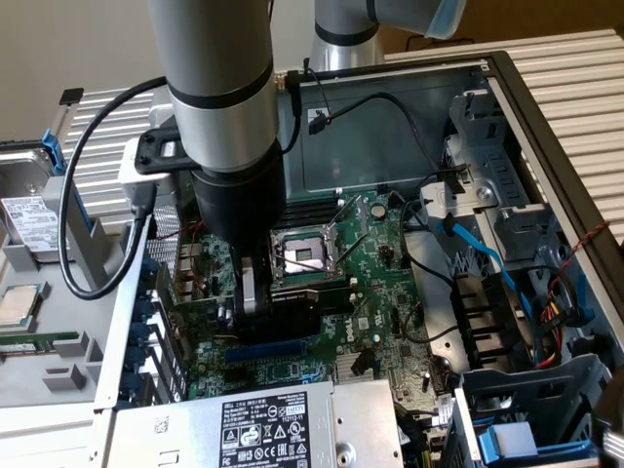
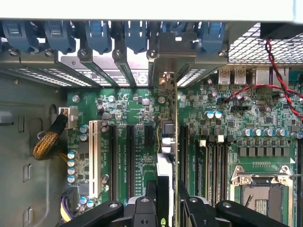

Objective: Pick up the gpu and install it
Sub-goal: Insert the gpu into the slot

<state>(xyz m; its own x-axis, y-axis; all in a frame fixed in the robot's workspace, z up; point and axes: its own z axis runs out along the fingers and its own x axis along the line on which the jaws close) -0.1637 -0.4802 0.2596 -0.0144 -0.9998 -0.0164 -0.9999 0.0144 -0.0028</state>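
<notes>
The gpu [image 1: 317, 300] is a small card with a black shroud, standing on edge low over the green motherboard [image 1: 385, 292] inside the open PC case. My gripper [image 1: 255, 292] is shut on it from above. In the wrist view the gpu [image 2: 175, 137] shows edge-on, a thin green board between my two dark fingers [image 2: 150, 191]. Its silver bracket [image 2: 177, 47] reaches the rear slot openings of the case. The card runs along an expansion slot beside the blue slot [image 1: 263, 349]. Whether it is fully seated I cannot tell.
The CPU socket [image 1: 307, 255] lies just beyond the card. A power supply [image 1: 263, 424] sits at the near edge, and a drive cage [image 1: 507, 219] with blue cables [image 1: 478, 244] stands on the exterior view's right. Red and black wires [image 2: 284, 61] cross near the rear ports.
</notes>
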